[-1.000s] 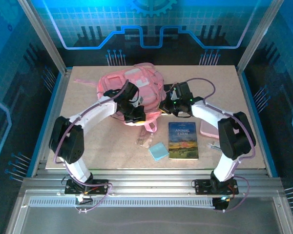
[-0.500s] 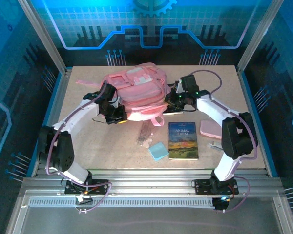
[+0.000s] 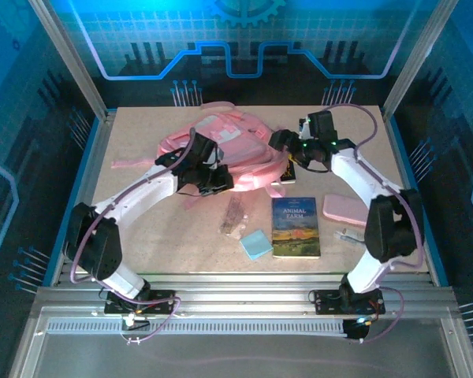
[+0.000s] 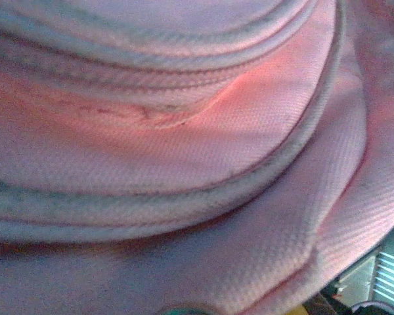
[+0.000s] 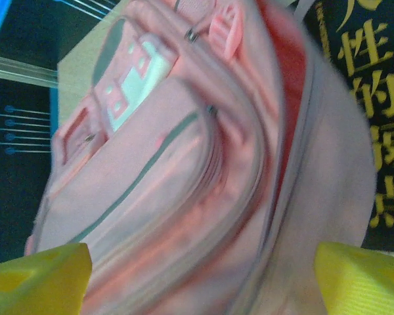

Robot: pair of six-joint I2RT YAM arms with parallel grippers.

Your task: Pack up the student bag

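Note:
The student bag (image 3: 229,142), a big soft pink backpack, lies at the back middle of the table with straps trailing left and toward the front. My left gripper (image 3: 214,180) sits at the bag's near edge, shut on its fabric. In the left wrist view the bag's pink cloth and piping (image 4: 184,131) press up against the camera and hide the fingers. My right gripper (image 3: 283,153) is at the bag's right side, open. Its yellow fingertips (image 5: 36,279) stand wide apart, with the bag's zipped front pockets (image 5: 184,164) just beyond them.
A dark book with yellow characters (image 5: 374,98) lies under the bag's right edge. In front of the bag lie the Animal Farm book (image 3: 296,227), a blue pad (image 3: 256,245), a clear packet (image 3: 233,216) and a small pink flat case (image 3: 345,209). Metal rails edge the table.
My right gripper has opened and let go of the bag. My left gripper moved left and then back right with the bag's edge in it, and the bag shifted and spread toward the right.

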